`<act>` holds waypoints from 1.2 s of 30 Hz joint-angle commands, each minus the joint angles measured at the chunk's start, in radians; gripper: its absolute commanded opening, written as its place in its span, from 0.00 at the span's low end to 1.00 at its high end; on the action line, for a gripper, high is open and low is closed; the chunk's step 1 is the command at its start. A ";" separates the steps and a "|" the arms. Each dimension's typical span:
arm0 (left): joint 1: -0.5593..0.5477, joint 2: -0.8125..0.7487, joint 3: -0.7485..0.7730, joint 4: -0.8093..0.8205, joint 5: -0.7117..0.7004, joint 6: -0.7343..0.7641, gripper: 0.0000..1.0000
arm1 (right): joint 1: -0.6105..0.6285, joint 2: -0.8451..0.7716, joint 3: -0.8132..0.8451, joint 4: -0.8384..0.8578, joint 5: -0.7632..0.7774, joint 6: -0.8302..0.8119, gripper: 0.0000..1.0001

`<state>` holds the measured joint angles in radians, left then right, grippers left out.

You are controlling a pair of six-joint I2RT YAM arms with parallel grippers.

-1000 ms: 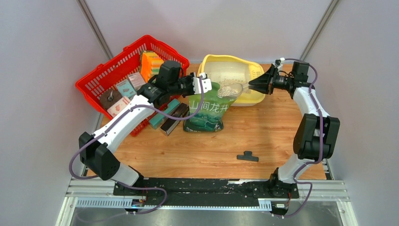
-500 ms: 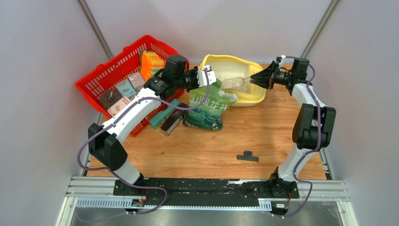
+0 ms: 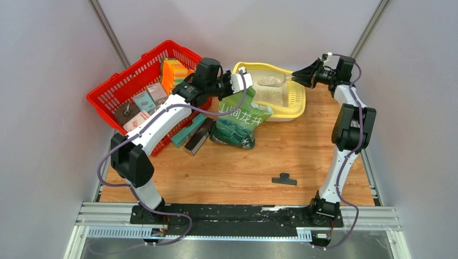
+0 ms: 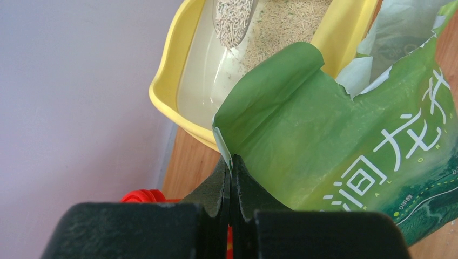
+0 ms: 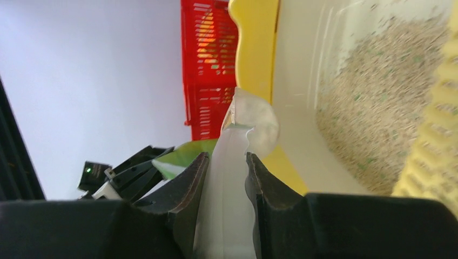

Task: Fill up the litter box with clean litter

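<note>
The pale yellow litter box (image 3: 296, 108) stands at the back of the table, with clean litter (image 3: 270, 97) spread over part of its white basin. My right gripper (image 3: 296, 78) is shut on the handle of a clear plastic scoop (image 3: 270, 81), which holds a load of granules above the basin. In the right wrist view the fingers clamp the scoop handle (image 5: 229, 178), with the litter (image 5: 372, 108) and the box rim (image 5: 254, 48) beyond. My left gripper (image 3: 241, 81) is shut on the top edge of the green bag (image 3: 237, 121); the left wrist view shows the pinched bag (image 4: 324, 140) and the loaded scoop (image 4: 232, 19).
A red mesh basket (image 3: 135, 91) with several boxes stands at the back left. Two flat boxes (image 3: 194, 132) lean between it and the bag. A small black clip (image 3: 284, 179) lies on the wood toward the front. Walls close in at the back and sides.
My right gripper has carried the loaded scoop from the bag's mouth back over the litter box. My left gripper has shifted back with the bag's edge.
</note>
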<state>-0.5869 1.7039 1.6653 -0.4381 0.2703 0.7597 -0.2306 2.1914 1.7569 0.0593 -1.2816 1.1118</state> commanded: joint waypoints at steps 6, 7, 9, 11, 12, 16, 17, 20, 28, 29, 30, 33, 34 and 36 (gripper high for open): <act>0.004 -0.065 0.045 0.096 0.004 -0.053 0.00 | 0.000 0.071 0.239 -0.268 0.180 -0.324 0.00; 0.004 -0.072 0.039 0.093 0.006 -0.057 0.00 | 0.002 0.070 0.245 -0.286 0.191 -0.351 0.00; 0.004 -0.096 0.016 0.084 0.018 -0.060 0.00 | 0.010 0.059 0.260 -0.375 0.238 -0.410 0.00; 0.004 -0.127 -0.004 0.084 0.023 -0.068 0.00 | 0.017 0.044 0.259 -0.430 0.252 -0.484 0.00; 0.004 -0.136 -0.027 0.085 0.026 -0.074 0.00 | 0.023 0.039 0.260 -0.452 0.269 -0.510 0.00; -0.004 -0.197 -0.090 0.087 0.035 -0.086 0.00 | 0.042 0.014 0.280 -0.533 0.341 -0.596 0.00; -0.005 -0.226 -0.122 0.094 0.032 -0.088 0.00 | 0.050 0.019 0.291 -0.532 0.350 -0.595 0.00; -0.014 -0.282 -0.179 0.090 0.036 -0.085 0.00 | 0.088 0.056 0.358 -0.524 0.378 -0.572 0.00; -0.030 -0.360 -0.249 0.050 0.072 -0.105 0.00 | 0.149 0.093 0.447 -0.530 0.504 -0.628 0.00; -0.031 -0.368 -0.266 0.055 0.070 -0.105 0.00 | 0.148 0.088 0.449 -0.552 0.527 -0.645 0.00; -0.033 -0.372 -0.272 0.061 0.067 -0.106 0.00 | 0.146 0.085 0.449 -0.562 0.536 -0.668 0.00; -0.034 -0.379 -0.289 0.068 0.073 -0.108 0.00 | 0.140 0.077 0.449 -0.569 0.545 -0.673 0.00; -0.033 -0.379 -0.291 0.073 0.076 -0.108 0.00 | 0.142 0.076 0.450 -0.569 0.550 -0.679 0.00; -0.034 -0.375 -0.288 0.075 0.081 -0.108 0.00 | 0.137 0.073 0.460 -0.572 0.556 -0.685 0.00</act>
<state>-0.6159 1.3788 1.3659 -0.4496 0.3340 0.6662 -0.0723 2.2906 2.1685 -0.5163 -0.7662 0.4698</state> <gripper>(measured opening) 0.007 0.296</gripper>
